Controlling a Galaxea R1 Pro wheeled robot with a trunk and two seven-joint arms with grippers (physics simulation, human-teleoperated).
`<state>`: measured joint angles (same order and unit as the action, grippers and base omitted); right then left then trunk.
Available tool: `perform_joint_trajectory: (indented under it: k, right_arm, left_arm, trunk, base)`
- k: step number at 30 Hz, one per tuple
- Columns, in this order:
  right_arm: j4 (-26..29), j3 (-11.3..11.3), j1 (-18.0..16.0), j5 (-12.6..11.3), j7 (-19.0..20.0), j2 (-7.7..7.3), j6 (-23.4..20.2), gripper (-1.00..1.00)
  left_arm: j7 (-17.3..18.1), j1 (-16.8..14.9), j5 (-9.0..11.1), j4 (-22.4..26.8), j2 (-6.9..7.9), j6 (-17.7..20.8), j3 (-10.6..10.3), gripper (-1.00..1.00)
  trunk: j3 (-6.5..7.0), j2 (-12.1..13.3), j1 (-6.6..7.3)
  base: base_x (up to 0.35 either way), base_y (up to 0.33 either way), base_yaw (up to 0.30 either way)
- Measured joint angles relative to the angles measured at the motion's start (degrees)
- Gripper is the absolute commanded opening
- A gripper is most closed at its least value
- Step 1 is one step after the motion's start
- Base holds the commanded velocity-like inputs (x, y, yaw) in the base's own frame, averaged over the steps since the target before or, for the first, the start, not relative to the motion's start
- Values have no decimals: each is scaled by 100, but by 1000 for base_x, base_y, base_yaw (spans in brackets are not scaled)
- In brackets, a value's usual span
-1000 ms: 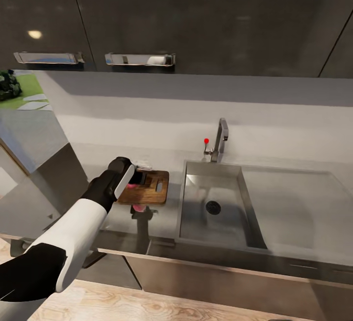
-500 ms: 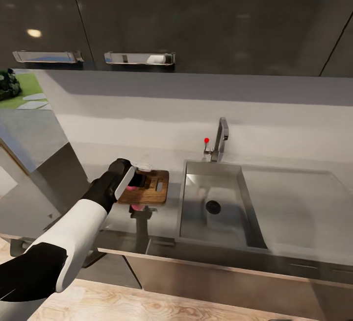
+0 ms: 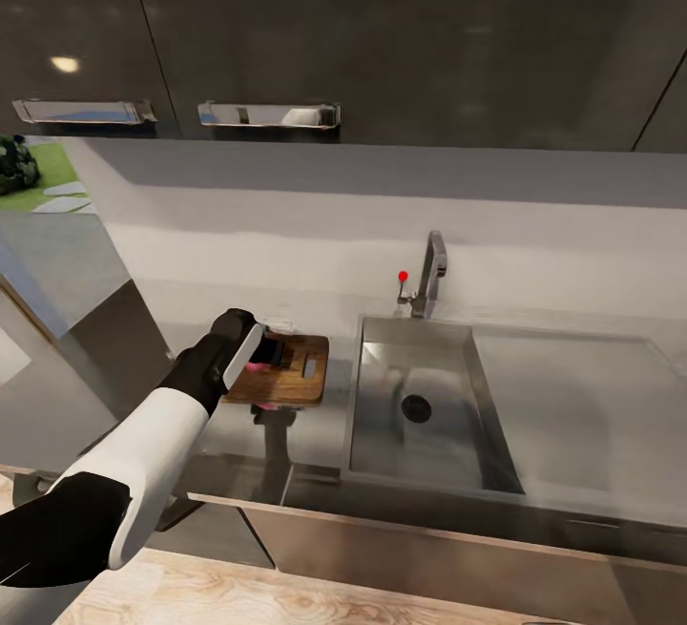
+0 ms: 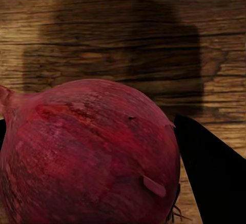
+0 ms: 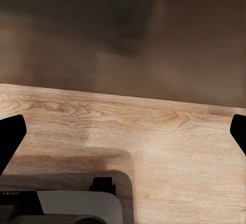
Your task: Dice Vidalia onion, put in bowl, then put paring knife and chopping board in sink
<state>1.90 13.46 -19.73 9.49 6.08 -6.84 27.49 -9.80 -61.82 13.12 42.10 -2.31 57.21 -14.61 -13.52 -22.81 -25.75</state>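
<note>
My left gripper point(image 3: 264, 354) hangs low over the left part of the chopping board point(image 3: 298, 372), a dark brown board on the grey countertop point(image 3: 315, 434) left of the sink point(image 3: 477, 396). It is shut on the Vidalia onion point(image 4: 89, 155), whose dark red skin sits between the black fingers point(image 4: 215, 175) with the wood grain point(image 4: 123, 39) right behind it. A pink bit of the onion point(image 3: 255, 367) peeks out beside the wrist. My right gripper point(image 5: 123, 131) is open and faces the light wood floor. The paring knife is hidden, and the bowl shows partly behind the board.
The steel basin with its round drain point(image 3: 416, 407) holds nothing, and its drainboard point(image 3: 582, 406) stretches right. The chrome tap point(image 3: 431, 272) with a red knob point(image 3: 402, 275) stands behind. Dark upper cabinets point(image 3: 382, 33) hang overhead. A grey unit point(image 3: 67, 301) borders the counter's left end.
The head view has shifted a little. My left gripper has stayed about as high over the board with the onion, whose pink edge still shows beside the wrist.
</note>
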Motion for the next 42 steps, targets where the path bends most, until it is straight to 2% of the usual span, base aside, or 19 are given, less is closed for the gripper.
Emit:
perform_joint_trajectory:
  k: [14, 42]
  right_arm:
    - [-9, 0, 0, -1, 0, 1, 0, 100]
    - [-9, 0, 0, 1, 0, 9, 0, 100]
  left_arm:
    - [3, 0, -7, -199, 3, -9, -1, -100]
    - [3, 0, -16, -213, 9, -10, 1, -100]
  trunk:
    - [0, 0, 0]
    - [0, 0, 1]
  base:
    - [0, 0, 0]
    - [9, 0, 0]
